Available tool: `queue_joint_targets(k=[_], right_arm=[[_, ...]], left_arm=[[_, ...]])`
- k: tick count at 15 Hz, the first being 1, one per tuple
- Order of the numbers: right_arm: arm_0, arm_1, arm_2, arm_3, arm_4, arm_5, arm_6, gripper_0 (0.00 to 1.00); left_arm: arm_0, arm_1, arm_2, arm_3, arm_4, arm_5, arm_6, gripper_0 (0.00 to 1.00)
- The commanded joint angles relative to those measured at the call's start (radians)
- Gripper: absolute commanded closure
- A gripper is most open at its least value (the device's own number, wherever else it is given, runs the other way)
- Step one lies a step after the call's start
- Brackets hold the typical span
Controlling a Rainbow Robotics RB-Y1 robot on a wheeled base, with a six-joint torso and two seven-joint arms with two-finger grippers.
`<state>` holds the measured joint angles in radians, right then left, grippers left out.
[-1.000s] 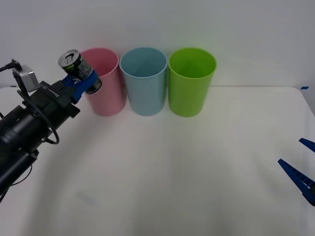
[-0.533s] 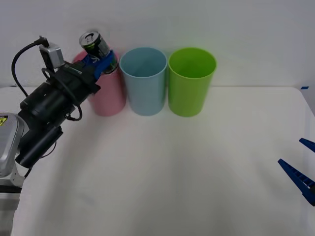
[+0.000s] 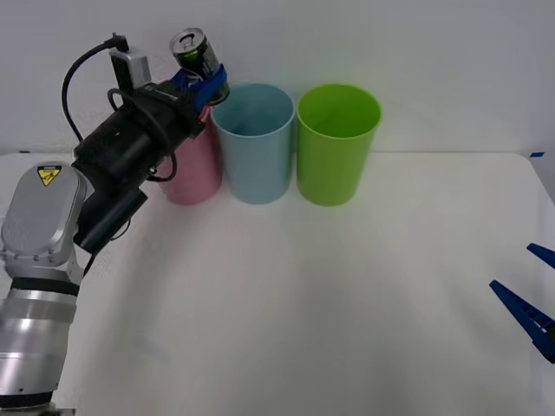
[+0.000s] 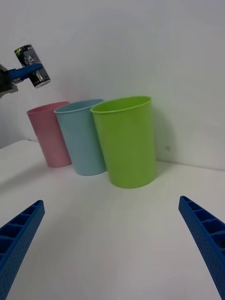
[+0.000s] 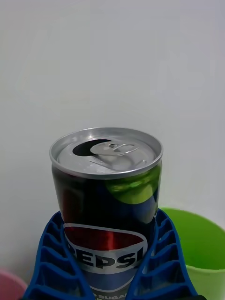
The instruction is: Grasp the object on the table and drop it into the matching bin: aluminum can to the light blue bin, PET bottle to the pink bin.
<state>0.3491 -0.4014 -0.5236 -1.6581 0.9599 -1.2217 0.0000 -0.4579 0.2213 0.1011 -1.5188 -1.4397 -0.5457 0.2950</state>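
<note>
My left gripper (image 3: 203, 80) is shut on the aluminum can (image 3: 194, 53), a small silver can with a dark label and pull-tab top. It hangs in the air above the gap between the pink bin (image 3: 192, 169) and the light blue bin (image 3: 253, 143), close to the blue bin's left rim. From the left wrist view the can (image 5: 107, 206) stands upright between the blue fingers (image 5: 51, 262). The right wrist view shows the can (image 4: 32, 65) high above the pink bin (image 4: 49, 136) and light blue bin (image 4: 80, 137). My right gripper (image 3: 531, 299) rests open at the table's right edge.
A green bin (image 3: 337, 143) stands right of the light blue one, all three in a row at the back of the white table (image 3: 312, 303). A white wall rises close behind them.
My left arm has lifted and carried the can rightward, from left of the pink bin, over it, to near the light blue bin's left rim. The right arm stayed still.
</note>
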Motion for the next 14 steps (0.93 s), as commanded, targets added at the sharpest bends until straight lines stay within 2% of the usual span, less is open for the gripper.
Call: queue_joint_targets(k=[1, 9, 14], right_arm=[[0.0, 0.0, 0.0, 0.0, 0.0, 0.0, 0.0, 0.0], [0.0, 0.0, 0.0, 0.0, 0.0, 0.0, 0.0, 0.0], [0.0, 0.0, 0.0, 0.0, 0.0, 0.0, 0.0, 0.0]], left_arm=[[-0.07, -0.005, 0.0, 0.072, -0.038, 0.007, -0.004, 1.0], [-0.255, -0.028, 0.0, 0.276, -0.143, 0.03, -0.013, 1.0], [-0.266, -0.045, -0.001, 0.282, -0.174, 0.046, -0.011, 1.0]])
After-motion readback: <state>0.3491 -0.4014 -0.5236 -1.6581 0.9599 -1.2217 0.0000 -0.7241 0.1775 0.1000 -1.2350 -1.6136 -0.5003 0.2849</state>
